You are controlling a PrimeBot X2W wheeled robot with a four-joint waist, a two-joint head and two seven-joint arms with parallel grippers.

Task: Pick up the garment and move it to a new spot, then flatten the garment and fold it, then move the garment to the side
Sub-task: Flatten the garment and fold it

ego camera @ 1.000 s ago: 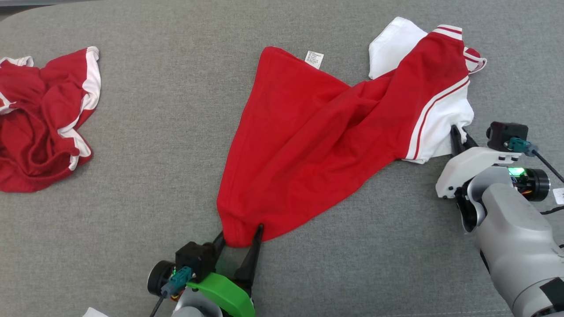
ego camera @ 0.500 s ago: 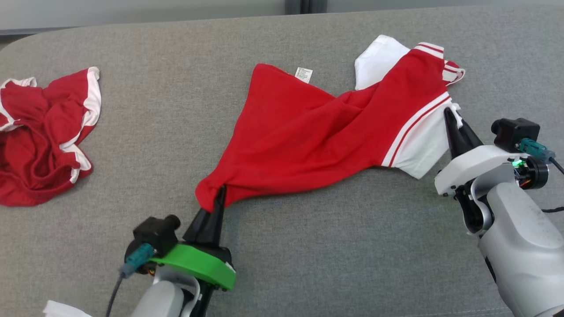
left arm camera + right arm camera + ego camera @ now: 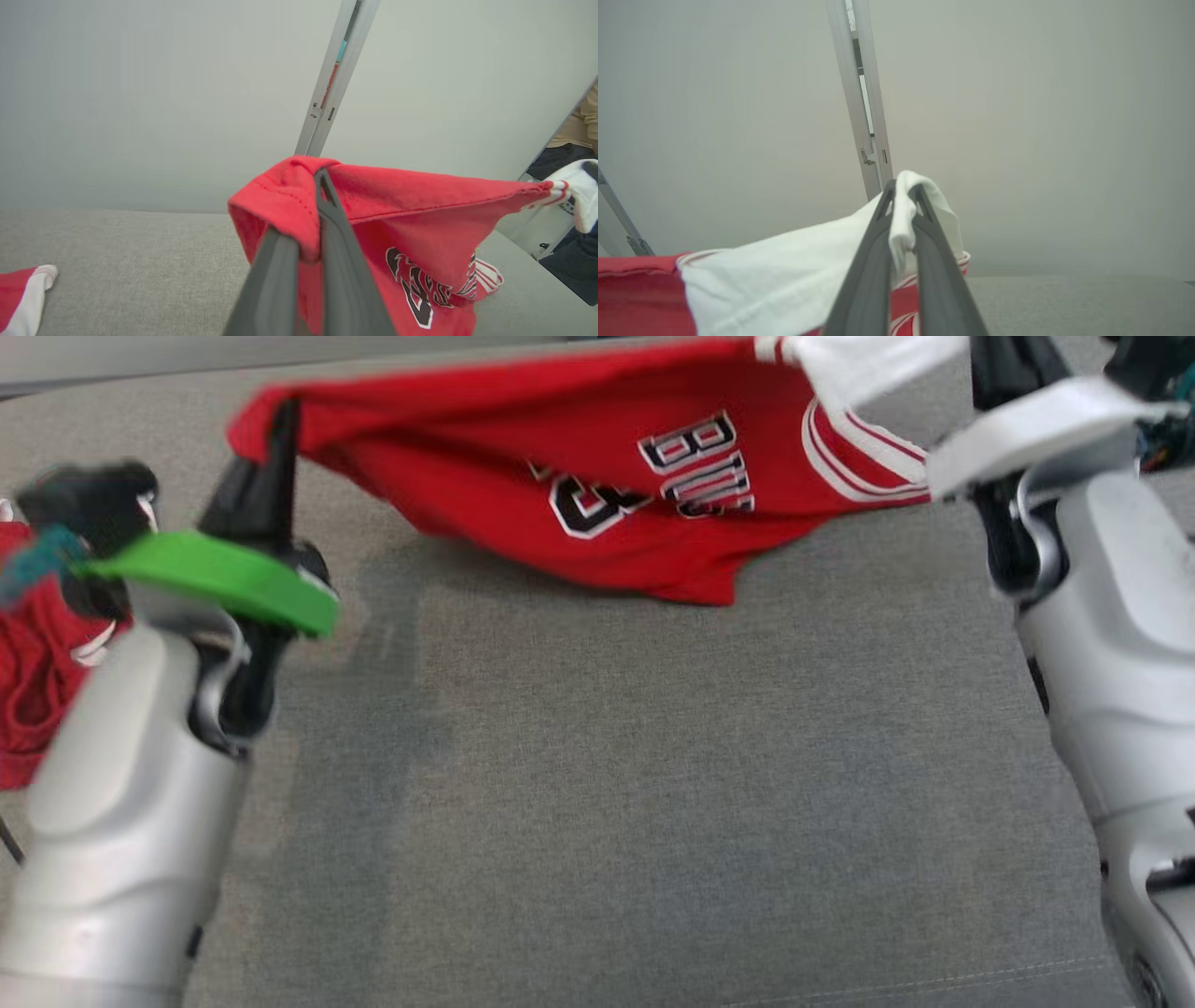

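**Left hand (image 3: 320, 177) and right hand (image 3: 903, 186) both pinched tight on a red knit jersey (image 3: 579, 448) with white sleeves and black-and-white lettering**

Looking at the left hand first, its two long dark fingers are pressed together with no gap. A bunched fold of the red hem is caught between them and curls over the tip. The right hand is closed just as hard, and what it grips is a fold of white sleeve cloth that drapes over its fingertips.

Between the two, the red knit jersey hangs stretched out in the air above the grey fabric-covered counter (image 3: 597, 784). Its top edge is pulled nearly taut from one hand to the other, and the body sags down in the middle. The printed lettering faces the robot's head. The picture is too blurred to tell whether the lowest corner brushes the counter.

By my count there are two hands, each gripping one end, and two garments. One is the lifted jersey. The other is a crumpled red cloth with white trim (image 3: 37, 681), lying on the counter beside the left arm, well apart from the jersey. One bright green band (image 3: 210, 579) circles the left wrist.
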